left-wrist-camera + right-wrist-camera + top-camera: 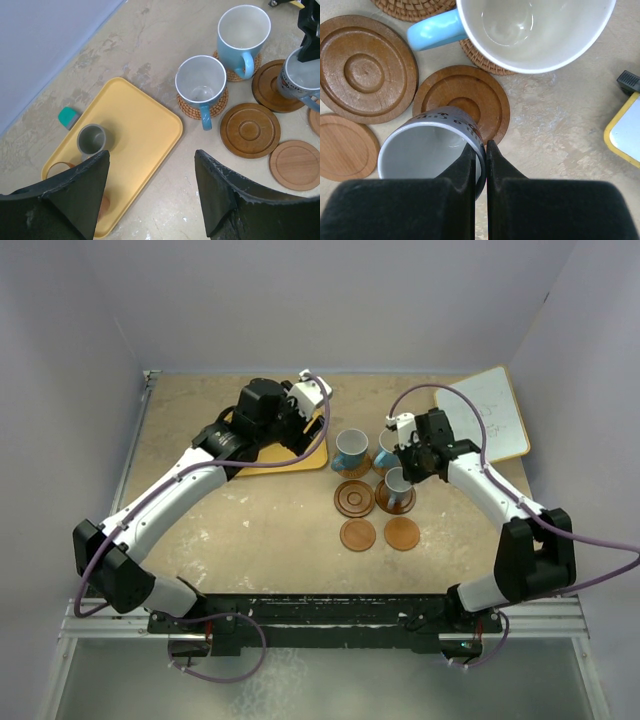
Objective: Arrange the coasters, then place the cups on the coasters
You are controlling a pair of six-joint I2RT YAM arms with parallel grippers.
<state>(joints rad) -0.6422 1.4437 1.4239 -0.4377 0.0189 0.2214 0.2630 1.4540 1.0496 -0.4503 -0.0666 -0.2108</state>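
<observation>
Right claw [480, 150] pinches the rim, at 4 o'clock, of a hard, likely slippery pale mug [427, 150]; left claw [150, 167] gapes empty

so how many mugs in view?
5: large light blue mug and smaller pale blue mug on round woven coasters; pale printed mug pinched by right gripper; small grey cup and half-hidden orange-brown cup on yellow rectangular tray. Others may hide behind left gripper.

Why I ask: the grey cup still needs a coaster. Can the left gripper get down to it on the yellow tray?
Probably yes. The left gripper hangs open above the yellow tray, and the grey cup stands upright with nothing over it. An orange-brown cup close beside it may crowd one finger.
</observation>
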